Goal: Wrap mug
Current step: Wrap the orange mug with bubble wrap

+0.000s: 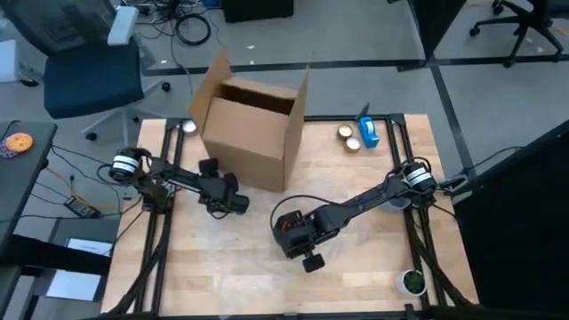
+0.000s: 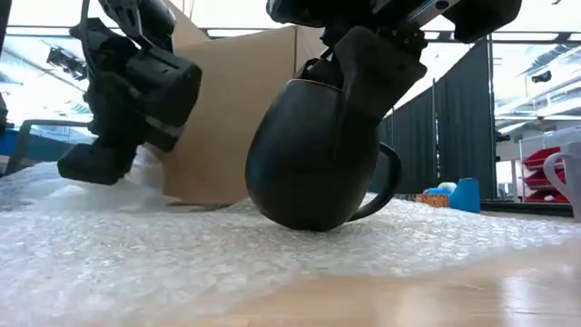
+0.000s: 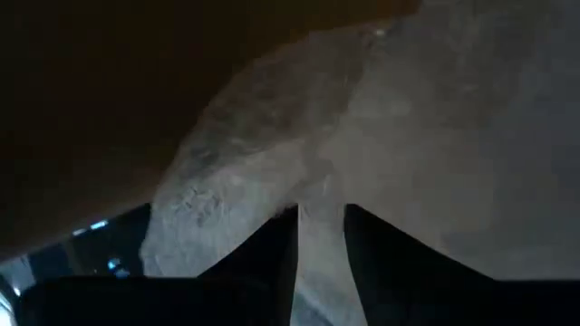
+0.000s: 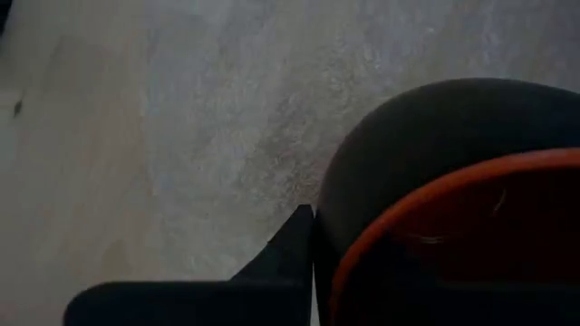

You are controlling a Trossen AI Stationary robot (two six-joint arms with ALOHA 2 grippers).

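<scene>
A black mug [image 2: 313,154] with an orange inside [image 4: 435,195] hangs tilted over a sheet of clear bubble wrap [image 2: 272,259] that covers the table's middle. My right gripper [image 1: 298,233] comes down on the mug from above and is shut on its rim. The mug's handle [image 2: 386,191] points toward the table's right. To the mug's left, my left gripper [image 1: 229,203] is shut on a raised part of the bubble wrap [image 3: 408,136], close to the cardboard box. My left gripper pinches a raised strip of the bubble wrap [image 3: 322,240] between its two fingers [image 3: 272,258]; edge or fold, I cannot tell. The sheet slopes up to the fingers and the rest lies flat on the table. My right gripper holds the mug by its wall at the rim [image 4: 331,237], from above. One finger [image 4: 292,243] lies on the outside; the mug hides the other. The mug is tilted, its rounded lower side [image 2: 309,225] at the bubble wrap; whether it touches I cannot tell.
An open cardboard box [image 1: 253,124] stands at the far middle, right behind my left gripper. Two small rolls [image 1: 348,135] and a blue object [image 1: 368,132] lie at the far right. A small round thing [image 1: 412,282] sits at the near right corner.
</scene>
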